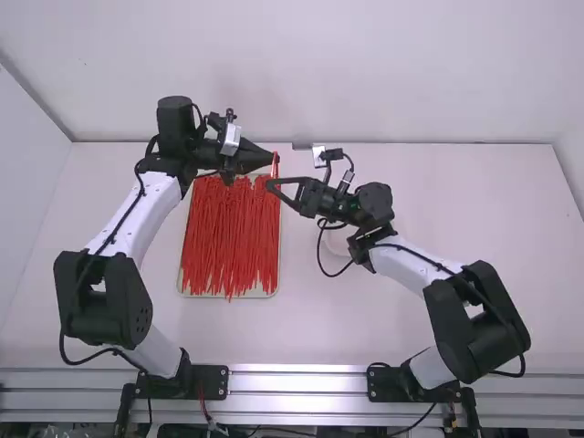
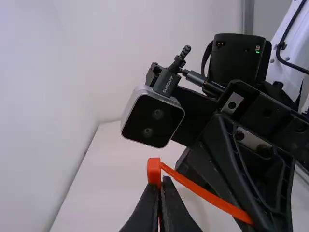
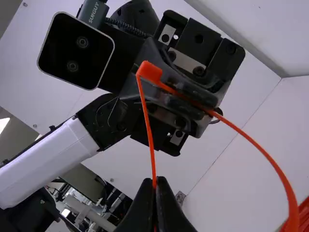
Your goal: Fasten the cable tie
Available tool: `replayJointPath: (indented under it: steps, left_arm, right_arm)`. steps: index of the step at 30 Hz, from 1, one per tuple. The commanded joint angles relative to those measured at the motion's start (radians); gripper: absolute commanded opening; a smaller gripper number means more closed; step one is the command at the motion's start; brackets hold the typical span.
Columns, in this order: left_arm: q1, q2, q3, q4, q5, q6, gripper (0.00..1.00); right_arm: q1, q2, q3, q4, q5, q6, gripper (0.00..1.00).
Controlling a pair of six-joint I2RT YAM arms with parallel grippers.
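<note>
Red cable tie (image 2: 153,171) up in the air over the far end of the table (image 1: 474,210), and both arms have a piece of it. The left gripper (image 2: 159,182) is pinched shut just under the square head. The right gripper (image 3: 155,183) is pinched shut on the thin tail, with the tail's tip right up against the head. Through the slot, or only at its mouth? Can't tell from here. The strap bows out wide to one side, so a loop is forming. To do this well, I'd say the head wants holding dead steady while the tail is pushed straight along its own line into the slot; any sideways drift and that thin strap will likely buckle. Room is tight, the two sets of fingers close together. Below lies the heap of spare ties (image 1: 230,239) on its board (image 1: 260,294). The back wall is near, and open tabletop lies off to the right.
</note>
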Motion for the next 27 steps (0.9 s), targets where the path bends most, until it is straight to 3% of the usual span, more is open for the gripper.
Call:
replayJointPath:
  steps: [1, 27]
  left_arm:
    - [0.010, -0.005, 0.029, 0.001, 0.044, 0.029, 0.01]
    - [0.003, -0.005, 0.030, 0.014, 0.044, 0.028, 0.01]
  right_arm:
    - [-0.004, 0.007, 0.025, 0.003, 0.000, 0.003, 0.00]
    - [-0.018, 0.007, 0.025, -0.003, 0.017, 0.020, 0.00]
